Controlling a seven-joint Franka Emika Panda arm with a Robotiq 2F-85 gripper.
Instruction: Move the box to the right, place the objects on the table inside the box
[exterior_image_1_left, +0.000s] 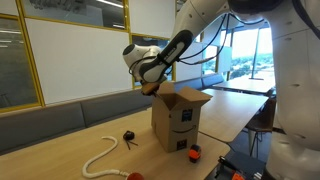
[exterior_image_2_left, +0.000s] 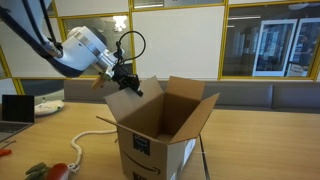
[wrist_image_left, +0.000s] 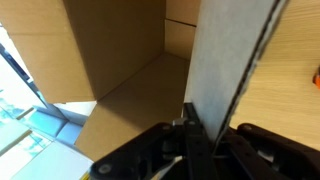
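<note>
On table (exterior_image_1_left: 55, 145), box (exterior_image_1_left: 178, 122) upright, flaps raised, gripper (exterior_image_2_left: 129, 86) clamped tight on 1 flap edge, cream rope (exterior_image_1_left: 100, 155) lying nearby.

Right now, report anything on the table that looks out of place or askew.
The box stands open, one flap pinched in the shut fingers. The rope sprawls in loose curves on the table, with a small black item and an orange item lying outside the box. Nothing looks damaged.

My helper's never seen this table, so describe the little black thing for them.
Start at the long wooden table and find the cardboard box. Between it and the curled white rope lies a small black item; the other small bits are orange-red.
</note>
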